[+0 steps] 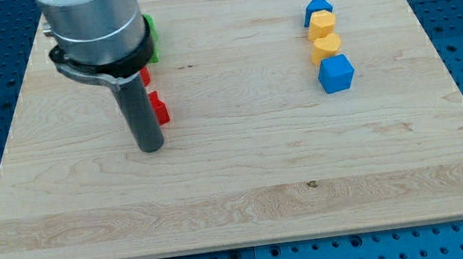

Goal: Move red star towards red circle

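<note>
Red blocks, 2 of them, are sitting left of the tabletop's centre: one (159,108) just behind my tip (151,146), another (144,75) mostly hidden; I cannot tell star from circle.

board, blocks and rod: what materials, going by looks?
Board: light wood with visible grain and a small dark knot, matte.
Blocks, e.g. the blue cube and red block: probably moulded plastic, with solid uniform colour and a slight sheen.
Rod: dark and smooth, metal or plastic, can't tell; my tip sits just below-left of the red block.
</note>
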`<action>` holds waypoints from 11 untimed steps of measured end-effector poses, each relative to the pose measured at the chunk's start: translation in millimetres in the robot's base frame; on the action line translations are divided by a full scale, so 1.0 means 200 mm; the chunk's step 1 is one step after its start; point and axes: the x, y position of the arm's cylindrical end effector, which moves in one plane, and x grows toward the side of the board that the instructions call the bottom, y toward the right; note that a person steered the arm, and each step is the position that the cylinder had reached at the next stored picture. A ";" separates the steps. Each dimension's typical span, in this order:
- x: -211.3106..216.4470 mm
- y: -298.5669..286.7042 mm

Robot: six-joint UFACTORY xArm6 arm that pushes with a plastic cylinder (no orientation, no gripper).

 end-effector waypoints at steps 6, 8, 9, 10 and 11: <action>-0.18 -0.05; -0.14 -0.31; -0.20 -0.32; -0.21 -0.31; -0.24 -0.31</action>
